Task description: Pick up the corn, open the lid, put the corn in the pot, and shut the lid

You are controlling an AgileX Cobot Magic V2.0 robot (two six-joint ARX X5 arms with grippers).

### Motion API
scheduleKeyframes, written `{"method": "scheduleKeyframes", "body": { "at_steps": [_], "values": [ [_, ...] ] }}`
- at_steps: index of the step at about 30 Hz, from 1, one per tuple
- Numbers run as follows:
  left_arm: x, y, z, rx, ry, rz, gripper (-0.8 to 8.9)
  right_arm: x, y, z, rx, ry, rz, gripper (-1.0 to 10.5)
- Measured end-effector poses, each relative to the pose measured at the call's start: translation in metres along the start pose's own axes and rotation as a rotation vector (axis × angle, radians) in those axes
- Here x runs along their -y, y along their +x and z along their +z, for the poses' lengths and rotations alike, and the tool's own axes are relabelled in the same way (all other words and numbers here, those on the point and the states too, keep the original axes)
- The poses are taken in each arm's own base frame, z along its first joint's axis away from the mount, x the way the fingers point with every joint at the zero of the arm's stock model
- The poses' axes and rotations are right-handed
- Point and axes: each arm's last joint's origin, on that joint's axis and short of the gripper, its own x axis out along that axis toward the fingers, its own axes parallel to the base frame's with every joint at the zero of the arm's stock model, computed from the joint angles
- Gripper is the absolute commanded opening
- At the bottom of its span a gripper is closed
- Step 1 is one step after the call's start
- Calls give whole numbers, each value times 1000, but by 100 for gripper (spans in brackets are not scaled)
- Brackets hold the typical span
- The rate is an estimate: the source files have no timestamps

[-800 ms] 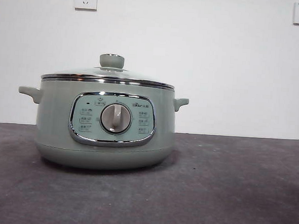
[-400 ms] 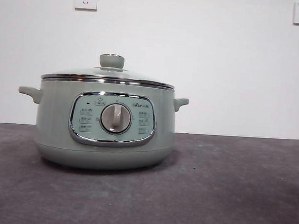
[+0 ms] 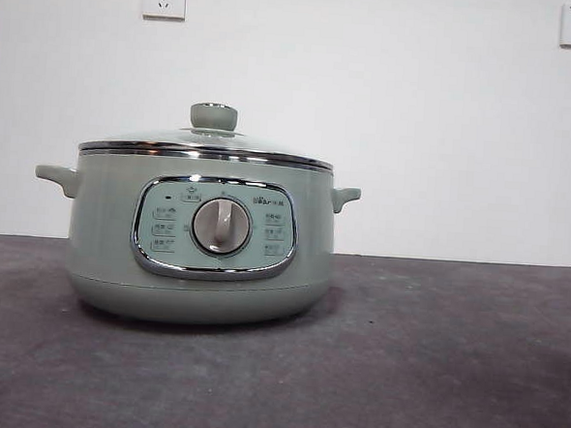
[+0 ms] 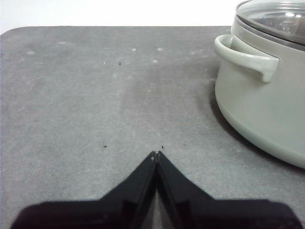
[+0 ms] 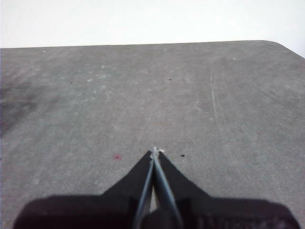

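On the grey counter (image 3: 451,360) the pot (image 3: 202,238) was seen with the lid (image 3: 207,146) seated, no corn was shown, and the left hand (image 4: 156,155), jaws together like the right hand (image 5: 155,151), was judged nearer.

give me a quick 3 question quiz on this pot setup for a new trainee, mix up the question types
1. True or false: the lid sits on the pot.
2. Multiple choice: what does the left gripper hold? A) the lid's knob B) a pot handle C) nothing
3. Fill in: the right gripper hangs over bare grey ____.

Key:
1. True; the lid rests on the pot's rim, knob up.
2. C; its jaws are shut with nothing between them, over the table, apart from the pot's handle.
3. Table; its jaws are shut too. No corn shows in any view.
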Motion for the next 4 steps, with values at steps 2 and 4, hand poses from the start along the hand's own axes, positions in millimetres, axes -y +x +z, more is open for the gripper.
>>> {"method": "scheduleKeyframes", "body": {
  "at_steps": [2,4],
  "values": [
    [0,0,0,0,0,0,-3,0,0,0,0,0,0,1],
    [0,0,0,0,0,0,-3,0,0,0,0,0,0,1]
  ]
}}
